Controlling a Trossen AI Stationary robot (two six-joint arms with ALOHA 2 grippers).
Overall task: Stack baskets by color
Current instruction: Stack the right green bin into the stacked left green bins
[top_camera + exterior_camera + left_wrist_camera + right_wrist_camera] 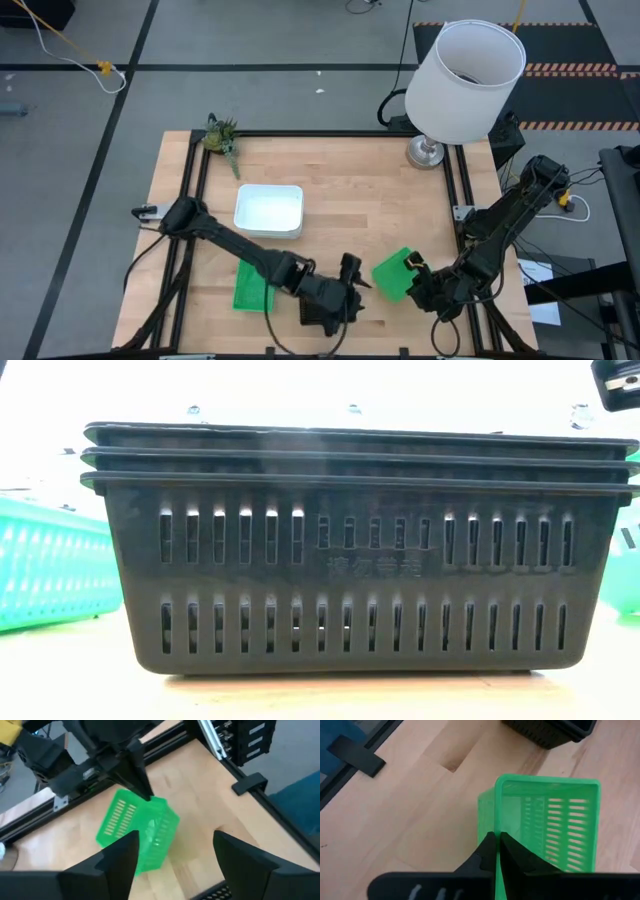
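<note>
Now right gripper — jaws pinching green basket rim.

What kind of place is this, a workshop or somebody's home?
Most likely a robotics lab or test room. A wooden table in a metal frame stands on a grey floor marked with tape and trailing cables. Two dark robot arms work over it, the right gripper holding a green basket.

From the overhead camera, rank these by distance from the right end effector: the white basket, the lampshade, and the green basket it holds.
1. Green basket, pinched in the right end effector.
2. White basket, mid-table, toward the left arm's side.
3. Lampshade, far corner on the right arm's side.
</note>
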